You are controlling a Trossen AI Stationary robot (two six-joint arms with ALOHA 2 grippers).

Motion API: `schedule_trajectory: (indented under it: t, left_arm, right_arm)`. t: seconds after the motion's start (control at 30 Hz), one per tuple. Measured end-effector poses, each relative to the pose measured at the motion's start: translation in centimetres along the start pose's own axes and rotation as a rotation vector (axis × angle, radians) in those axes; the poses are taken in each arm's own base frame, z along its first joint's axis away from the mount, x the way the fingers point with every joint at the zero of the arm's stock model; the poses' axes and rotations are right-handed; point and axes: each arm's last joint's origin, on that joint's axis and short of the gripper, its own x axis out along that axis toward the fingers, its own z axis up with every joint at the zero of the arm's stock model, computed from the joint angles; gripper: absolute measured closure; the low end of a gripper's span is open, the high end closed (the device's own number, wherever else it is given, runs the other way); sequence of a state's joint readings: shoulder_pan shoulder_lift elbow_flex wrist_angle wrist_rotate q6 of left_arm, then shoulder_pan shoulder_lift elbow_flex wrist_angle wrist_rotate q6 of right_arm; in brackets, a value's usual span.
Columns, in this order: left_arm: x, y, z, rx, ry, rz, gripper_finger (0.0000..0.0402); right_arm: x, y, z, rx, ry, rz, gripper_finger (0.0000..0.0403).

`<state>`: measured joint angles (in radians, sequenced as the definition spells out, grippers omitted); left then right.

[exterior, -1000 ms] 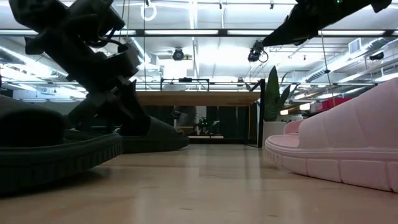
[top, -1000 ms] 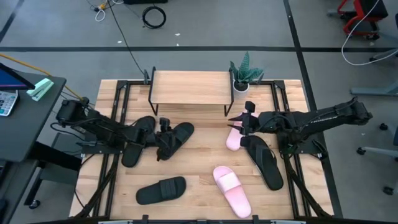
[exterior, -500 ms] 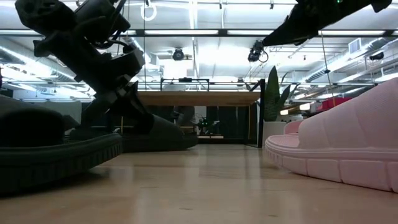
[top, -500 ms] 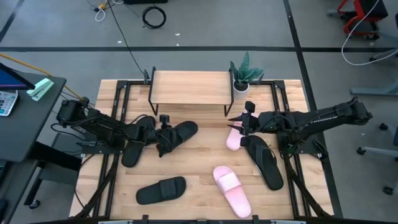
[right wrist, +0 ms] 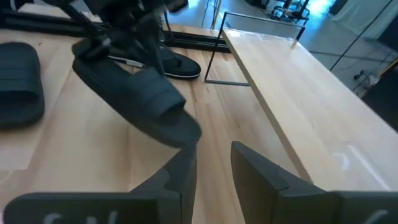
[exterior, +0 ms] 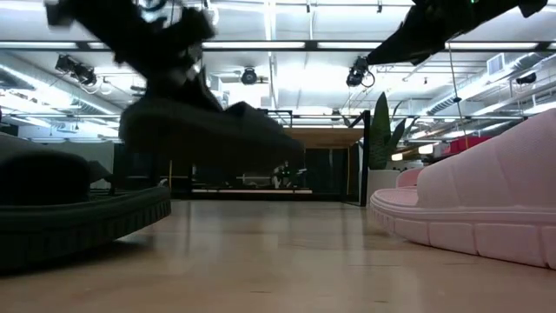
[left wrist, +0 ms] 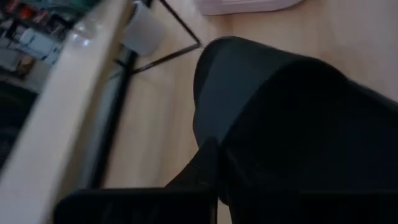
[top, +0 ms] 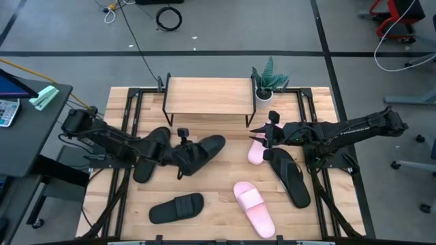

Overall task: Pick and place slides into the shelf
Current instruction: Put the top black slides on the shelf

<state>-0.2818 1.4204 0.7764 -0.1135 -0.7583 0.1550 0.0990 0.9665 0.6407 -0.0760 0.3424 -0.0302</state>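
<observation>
My left gripper is shut on a black slide, which hangs clear of the table in the low view, in front of the shelf. My right gripper hovers open over a pink slide, with nothing between its fingers. A flat black slide lies under the left arm and another lies by the right arm. A black slide and a pink slide rest sole-down near the front edge. My left gripper holds the black slide at the end nearest the left arm, coming down at a slant from the table's left. The gripper's own body hides the exact spot of contact. The slide is lifted clear, slightly tilted, its free end pointing toward the right arm.
A small potted plant stands at the shelf's right end. Black metal frame rails run along both sides of the slatted tabletop. Bare wood lies between the two arms in front of the shelf.
My left gripper has risen and shifted a little toward the table's right edge. The black slide, which lay on the table a second ago, now hangs clear of it below the gripper. My right arm has kept still.
</observation>
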Motion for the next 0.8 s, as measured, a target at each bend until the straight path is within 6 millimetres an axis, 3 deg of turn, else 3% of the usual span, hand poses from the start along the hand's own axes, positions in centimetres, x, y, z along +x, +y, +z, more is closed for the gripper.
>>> schedule_trajectory:
  t: [0.23,0.33,0.53,0.8]
  left_arm:
    - [-4.1,2.9,5.6,-0.071,0.089,-0.019,0.0391]
    - [-5.5,4.4,6.6,-0.051,0.129,0.082,0.0391]
    - [-6.3,8.3,6.6,0.023,0.257,0.326,0.0391]
    - [-3.5,14.3,4.6,-0.034,0.456,0.458,0.0391]
  right_arm:
    - [0.0,0.0,-0.2,0.031,0.016,0.001,0.0298]
    - [0.0,0.0,-0.2,0.030,0.019,0.001,0.0298]
    - [0.0,0.0,-0.3,0.026,0.030,0.001,0.0298]
    - [0.0,0.0,-0.3,0.023,0.030,0.000,0.0298]
